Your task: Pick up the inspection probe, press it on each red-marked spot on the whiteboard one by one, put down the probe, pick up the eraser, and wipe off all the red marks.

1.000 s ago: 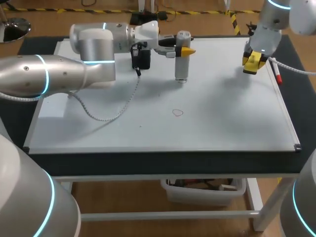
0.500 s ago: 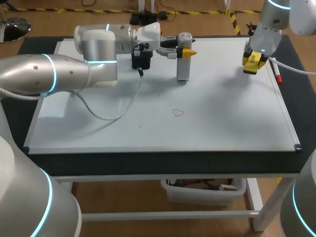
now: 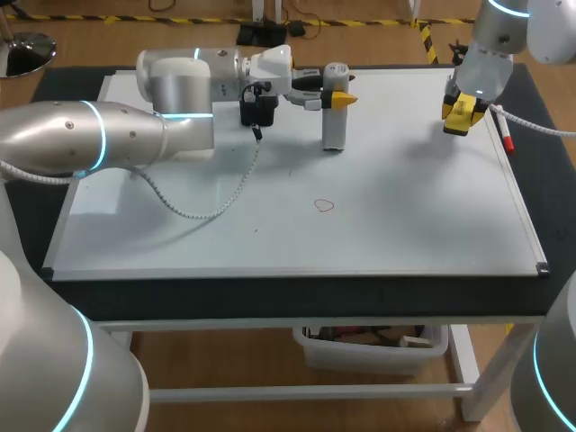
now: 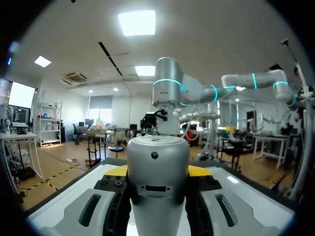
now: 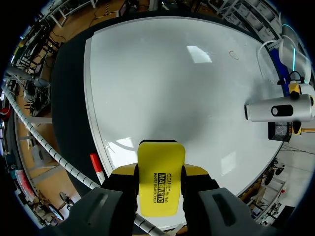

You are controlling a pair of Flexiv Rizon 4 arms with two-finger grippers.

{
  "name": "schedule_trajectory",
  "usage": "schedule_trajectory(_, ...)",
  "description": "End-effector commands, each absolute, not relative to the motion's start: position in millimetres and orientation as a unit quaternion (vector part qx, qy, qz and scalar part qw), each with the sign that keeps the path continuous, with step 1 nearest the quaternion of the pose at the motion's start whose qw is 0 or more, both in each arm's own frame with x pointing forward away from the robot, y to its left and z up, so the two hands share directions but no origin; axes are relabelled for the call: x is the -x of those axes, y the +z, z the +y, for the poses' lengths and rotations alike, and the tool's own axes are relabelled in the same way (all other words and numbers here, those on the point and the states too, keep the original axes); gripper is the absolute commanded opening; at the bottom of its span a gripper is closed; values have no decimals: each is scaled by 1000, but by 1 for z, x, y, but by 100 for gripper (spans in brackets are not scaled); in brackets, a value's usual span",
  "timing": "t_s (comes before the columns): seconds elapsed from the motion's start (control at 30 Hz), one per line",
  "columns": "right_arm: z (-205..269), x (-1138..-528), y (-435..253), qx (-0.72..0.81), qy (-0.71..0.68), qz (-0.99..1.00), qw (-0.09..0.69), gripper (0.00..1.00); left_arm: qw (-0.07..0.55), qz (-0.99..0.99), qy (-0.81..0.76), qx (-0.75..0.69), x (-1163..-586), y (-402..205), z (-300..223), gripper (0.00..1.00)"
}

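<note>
The grey cylindrical probe (image 3: pixel 334 112) stands upright at the far middle of the whiteboard (image 3: pixel 405 216), its lower end on or just above the surface. My left gripper (image 3: pixel 338 93) is shut on its upper part; in the left wrist view the probe (image 4: pixel 157 167) fills the gap between the fingers. My right gripper (image 3: pixel 459 115) hangs over the board's far right, shut on the yellow eraser (image 5: pixel 161 179). A small red ring mark (image 3: pixel 324 205) lies mid-board, nearer than the probe and well left of the eraser. In the right wrist view this red mark (image 5: pixel 233 55) lies at the upper right and the probe (image 5: pixel 278 111) at the right edge.
A red marker pen (image 3: pixel 507 139) lies along the board's right edge, close under my right gripper. A grey cable (image 3: pixel 202 211) from my left wrist droops onto the board's left half. The board's near edge (image 3: pixel 297 274) runs along the table front.
My left arm has shifted slightly to the right with the probe in its grip. The right arm and the eraser have not moved.
</note>
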State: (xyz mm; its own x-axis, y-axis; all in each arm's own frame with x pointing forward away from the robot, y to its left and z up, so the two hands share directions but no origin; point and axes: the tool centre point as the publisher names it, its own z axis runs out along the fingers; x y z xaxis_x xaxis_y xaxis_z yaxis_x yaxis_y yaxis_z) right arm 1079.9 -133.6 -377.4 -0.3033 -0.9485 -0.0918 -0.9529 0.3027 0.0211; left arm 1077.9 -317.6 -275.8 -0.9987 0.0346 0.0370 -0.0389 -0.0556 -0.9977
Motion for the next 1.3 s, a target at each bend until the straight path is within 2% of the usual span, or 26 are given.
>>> schedule_trajectory(0.03,-134,-1081,-377,591,35,806,29,0,27,-688,726,-2,-1078,-277,-317,0)
schedule_trajectory(0.77,-134,-1081,-377,591,35,806,29,0,20,-686,728,3,-1076,-266,-311,0)
schedule_trajectory(1.3,-134,-1081,-377,591,35,806,29,0,-34,-676,736,-16,-1058,-235,-246,0)
